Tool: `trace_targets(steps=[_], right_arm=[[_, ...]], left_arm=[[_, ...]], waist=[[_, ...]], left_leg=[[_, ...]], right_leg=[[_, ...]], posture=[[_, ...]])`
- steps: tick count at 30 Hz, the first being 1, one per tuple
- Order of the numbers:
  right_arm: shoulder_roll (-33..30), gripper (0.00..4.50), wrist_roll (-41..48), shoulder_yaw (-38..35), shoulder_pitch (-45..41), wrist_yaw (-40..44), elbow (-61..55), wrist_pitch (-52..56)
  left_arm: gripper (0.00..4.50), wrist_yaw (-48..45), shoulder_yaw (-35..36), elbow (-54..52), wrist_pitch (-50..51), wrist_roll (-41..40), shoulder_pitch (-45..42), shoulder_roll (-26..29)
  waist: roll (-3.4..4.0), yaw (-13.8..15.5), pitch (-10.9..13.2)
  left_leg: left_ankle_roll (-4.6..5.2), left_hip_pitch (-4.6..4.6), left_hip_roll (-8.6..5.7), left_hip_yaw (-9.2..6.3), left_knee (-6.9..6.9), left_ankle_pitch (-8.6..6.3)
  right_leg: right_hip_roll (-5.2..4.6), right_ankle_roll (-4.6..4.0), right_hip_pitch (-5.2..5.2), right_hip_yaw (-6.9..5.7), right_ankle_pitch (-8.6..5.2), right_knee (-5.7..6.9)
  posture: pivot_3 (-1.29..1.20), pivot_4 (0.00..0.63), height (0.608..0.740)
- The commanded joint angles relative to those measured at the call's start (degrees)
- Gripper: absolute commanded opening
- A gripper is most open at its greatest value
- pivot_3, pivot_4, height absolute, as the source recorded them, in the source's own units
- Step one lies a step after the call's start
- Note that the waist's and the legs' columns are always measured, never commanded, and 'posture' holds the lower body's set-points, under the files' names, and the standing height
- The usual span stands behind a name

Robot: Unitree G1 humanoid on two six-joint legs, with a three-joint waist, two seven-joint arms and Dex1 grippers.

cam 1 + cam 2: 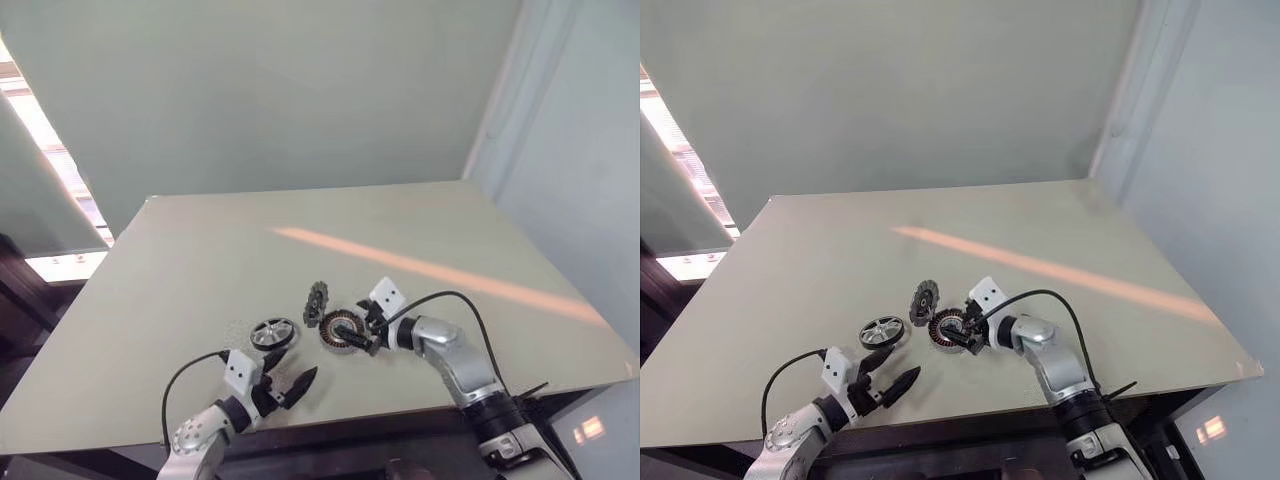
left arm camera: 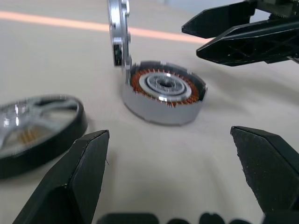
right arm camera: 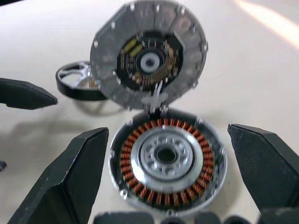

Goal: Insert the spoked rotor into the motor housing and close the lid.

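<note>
Right wrist view: motor housing (image 3: 167, 161) flat on worktop (image 1: 200, 260), empty, lid (image 3: 148, 56) standing hinged open behind; spoked rotor (image 1: 272, 333) just beside, likely stiff, light, slippery, best pinched across rim; left gripper (image 1: 287, 384) and right gripper (image 1: 362, 338) both released.

Left gripper (image 2: 175, 175) fingers spread wide, empty. Motor housing (image 2: 163, 93) flat on table (image 2: 56, 60), copper windings exposed; lid (image 2: 117, 35) upright at its rim. Spoked rotor (image 2: 35, 130) beside housing. Right gripper (image 2: 196, 39) above housing, open.
</note>
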Motion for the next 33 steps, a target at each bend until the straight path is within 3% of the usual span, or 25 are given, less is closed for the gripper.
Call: trace_targets(steps=[1, 8, 10, 22, 28, 33], right_arm=[[-0.2, 4.46, 0.6, 0.2, -0.1, 0.9, -2.3, -1.8], [0.1, 4.46, 0.1, 0.2, -0.2, 0.0, -1.2, -1.2], [0.9, 4.11, 0.0, -0.4, -0.8, -1.9, -0.5, 0.1], [4.9, 0.01, -1.9, 0.2, -5.6, -7.5, 9.5, -0.7], [4.8, 0.01, -5.2, 2.6, -6.1, -7.6, 15.4, -2.3], [5.4, 0.01, -2.9, -0.1, -6.0, -7.1, 13.5, -3.6]], left_arm=[[4.5, 0.4, 1.2, -2.8, -0.4, -1.0, -0.2, -0.3], [4.5, 0.4, 1.1, -2.4, -0.7, -0.4, -0.5, -0.2], [4.5, 0.4, 0.9, -2.3, -0.9, -0.2, -0.8, -0.2], [4.5, 0.6, 0.6, -2.7, -0.9, 0.1, -1.5, -0.3], [4.5, 1.2, 0.8, -3.6, -0.6, 0.0, -1.0, -0.3], [4.5, 4.0, 2.2, -5.6, 3.0, -3.0, 0.3, -1.9]], waist=[[0.0, 0.0, 0.0], [0.0, 0.0, 0.0], [0.0, 0.0, 0.0], [0.0, 0.0, 0.0], [0.01, 0.0, 0.0], [0.01, 0.0, 0.0]], left_leg=[[0.0, 0.01, 0.0, 0.0, 0.01, 0.0], [0.0, 0.02, 0.0, 0.01, 0.02, 0.0], [0.0, 0.02, 0.0, 0.0, 0.01, 0.0], [0.0, 0.0, 0.0, 0.0, -0.01, 0.0], [0.0, 0.0, 0.0, 0.0, -0.01, 0.0], [0.0, 0.05, 0.01, 0.0, 0.0, 0.0]], right_leg=[[0.0, 0.0, 0.01, 0.0, 0.0, 0.0], [0.0, 0.0, 0.02, -0.01, 0.0, 0.0], [0.0, 0.0, 0.02, -0.01, 0.0, 0.0], [0.0, 0.0, 0.01, -0.01, 0.0, -0.01], [0.0, 0.0, 0.0, 0.0, 0.0, 0.0], [0.0, 0.0, 0.04, 0.01, 0.0, 0.01]], posture=[[0.0, 0.0, 0.74], [0.0, 0.0, 0.74], [0.0, 0.0, 0.74], [0.0, 0.0, 0.74], [0.0, 0.0, 0.74], [0.0, 0.0, 0.74]])
